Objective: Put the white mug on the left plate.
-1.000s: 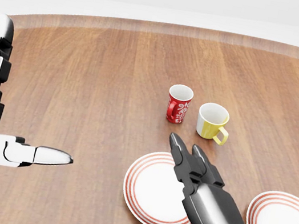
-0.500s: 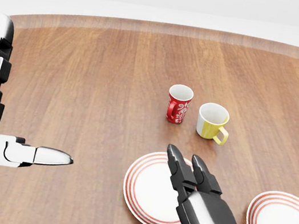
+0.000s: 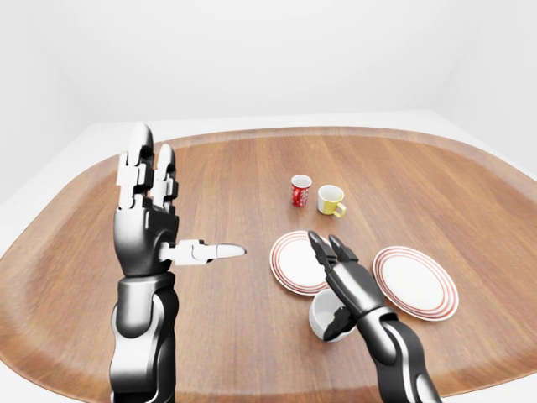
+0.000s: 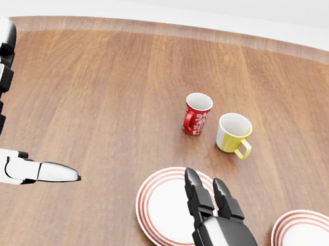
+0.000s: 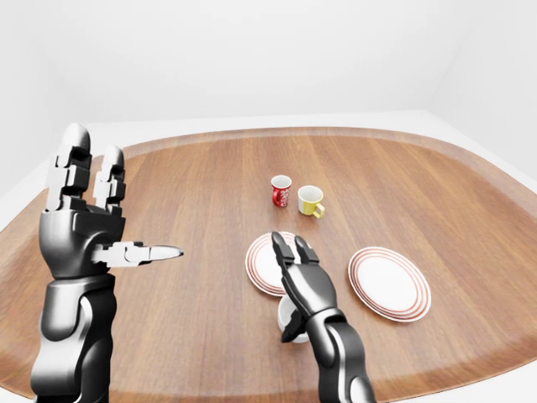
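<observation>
Hovering with fingers spread, the right hand (image 3: 340,273) stands over the white mug (image 3: 325,316), just below the left plate (image 3: 294,262); the left hand (image 3: 151,214) is raised, open. Around them spreads an oval wooden table (image 3: 226,180) in a bare white room

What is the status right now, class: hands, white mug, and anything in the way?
Left robot hand open, raised, empty. Right robot hand open over white mug, no grip yet. Mug on table beside left plate. Plate bare, nothing in the way.
</observation>
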Robot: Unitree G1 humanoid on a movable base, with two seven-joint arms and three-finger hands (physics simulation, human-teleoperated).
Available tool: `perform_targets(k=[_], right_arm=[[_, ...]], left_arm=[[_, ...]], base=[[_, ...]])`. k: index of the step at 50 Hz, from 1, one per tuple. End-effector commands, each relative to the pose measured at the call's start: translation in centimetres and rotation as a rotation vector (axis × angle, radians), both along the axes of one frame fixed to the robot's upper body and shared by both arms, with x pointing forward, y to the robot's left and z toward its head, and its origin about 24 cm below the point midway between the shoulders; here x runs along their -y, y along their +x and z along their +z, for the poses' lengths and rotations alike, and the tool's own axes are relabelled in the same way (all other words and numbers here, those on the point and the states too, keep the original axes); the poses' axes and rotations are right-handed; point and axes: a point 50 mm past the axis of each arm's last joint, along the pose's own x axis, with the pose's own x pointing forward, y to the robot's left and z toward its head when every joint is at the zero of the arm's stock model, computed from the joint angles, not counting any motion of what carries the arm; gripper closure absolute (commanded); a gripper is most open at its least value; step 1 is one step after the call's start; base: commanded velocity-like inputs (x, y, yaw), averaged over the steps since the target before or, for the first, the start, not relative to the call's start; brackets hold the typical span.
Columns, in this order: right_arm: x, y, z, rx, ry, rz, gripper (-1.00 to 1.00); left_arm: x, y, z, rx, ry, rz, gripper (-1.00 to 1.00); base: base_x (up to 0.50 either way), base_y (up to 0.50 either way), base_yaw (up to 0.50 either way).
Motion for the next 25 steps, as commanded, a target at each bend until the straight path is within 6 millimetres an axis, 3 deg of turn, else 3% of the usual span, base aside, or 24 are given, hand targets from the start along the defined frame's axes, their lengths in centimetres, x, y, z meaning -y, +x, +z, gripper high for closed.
perform_targets(k=[1,25], right_arm=[[0.2,0.0,-0.8,-0.027,-0.03,-0.014,-1.0],[0.6,0.4,-2.2,-0.099,-0.026,-0.016,-1.0]], left_arm=[[0.1,-0.1,0.0,0.001,0.001,-0.002,-0.98],[0.1,-0.1,0.0,0.002,0.002,-0.003,-0.97]], base=[[0.0,0.0,0.0],[0.0,0.0,0.0]])
